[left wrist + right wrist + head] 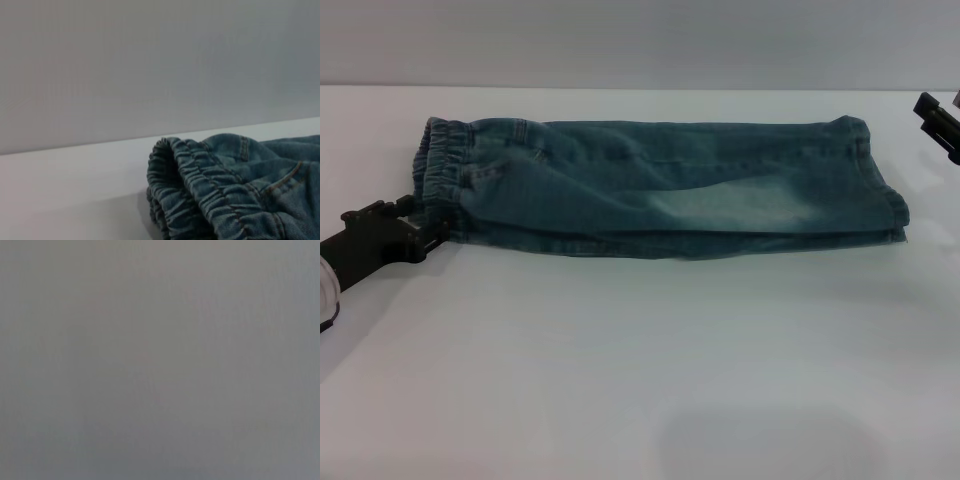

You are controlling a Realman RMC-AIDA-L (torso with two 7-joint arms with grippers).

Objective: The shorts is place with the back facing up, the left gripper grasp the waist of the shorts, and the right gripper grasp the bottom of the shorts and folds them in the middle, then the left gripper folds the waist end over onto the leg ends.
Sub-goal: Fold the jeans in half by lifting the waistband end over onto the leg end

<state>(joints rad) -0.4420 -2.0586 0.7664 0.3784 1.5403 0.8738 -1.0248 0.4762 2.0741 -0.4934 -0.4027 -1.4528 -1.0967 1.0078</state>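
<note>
The shorts (670, 190) lie across the white table, folded lengthwise into one long blue-green denim strip with a pale bleached patch in the middle. The gathered elastic waist (445, 165) is at the left end and fills the low corner of the left wrist view as the waist (200, 190). The leg ends (885, 190) lie flat and stacked at the right end. My left gripper (425, 228) is at the near corner of the waist, touching the fabric edge. My right gripper (932, 115) hangs at the far right edge of the head view, apart from the leg ends, open and holding nothing.
The white table (620, 370) stretches bare in front of the shorts, with a faint shadow near the front edge. A grey wall stands behind the table's far edge (640, 88). The right wrist view shows only plain grey.
</note>
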